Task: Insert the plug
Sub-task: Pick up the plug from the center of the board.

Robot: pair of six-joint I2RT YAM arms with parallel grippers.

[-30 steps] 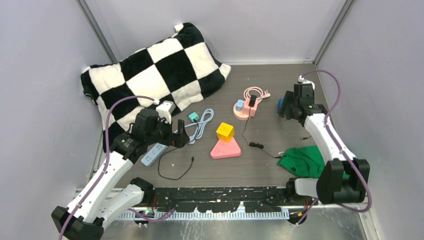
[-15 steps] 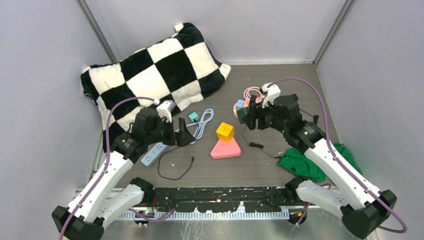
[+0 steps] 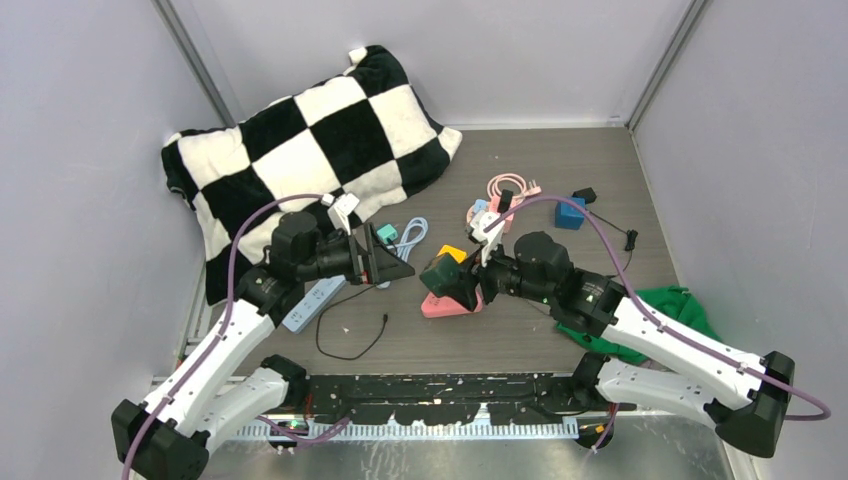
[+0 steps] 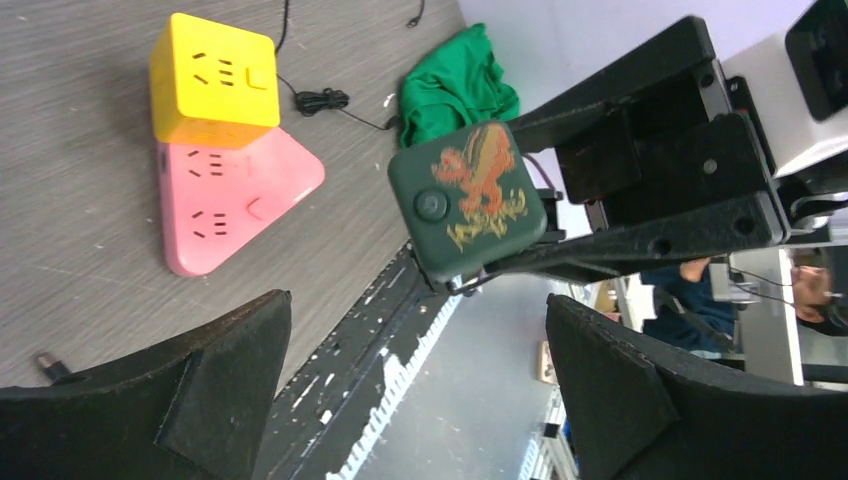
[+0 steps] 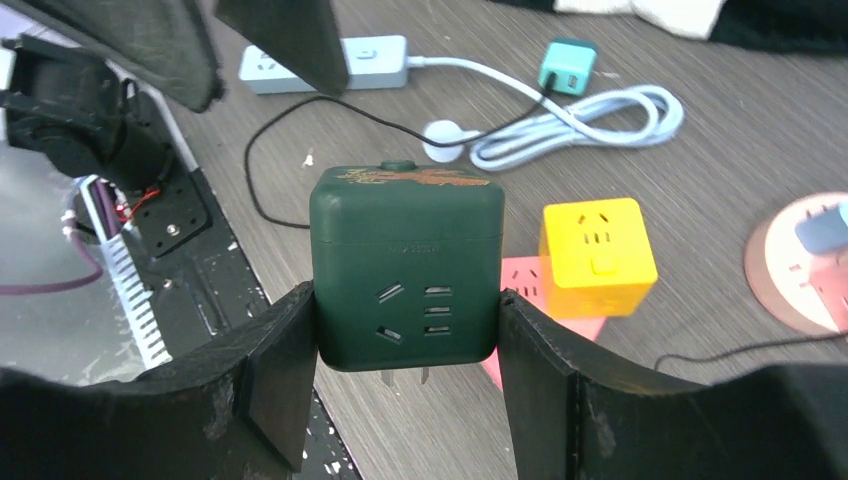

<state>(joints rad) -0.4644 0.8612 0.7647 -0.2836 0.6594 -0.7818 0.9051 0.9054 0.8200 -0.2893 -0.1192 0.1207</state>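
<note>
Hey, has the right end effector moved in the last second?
Yes: the right end effector, clamping the green cube, swung left and toward the bases, now over the pink triangle socket.

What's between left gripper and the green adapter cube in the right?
Nothing. Top view shows a bare gap from left gripper to green adapter cube; left wrist view sees it unobstructed.

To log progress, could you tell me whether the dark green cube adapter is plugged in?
Out: the right gripper holds the adapter in the air, its prongs bare.
</note>
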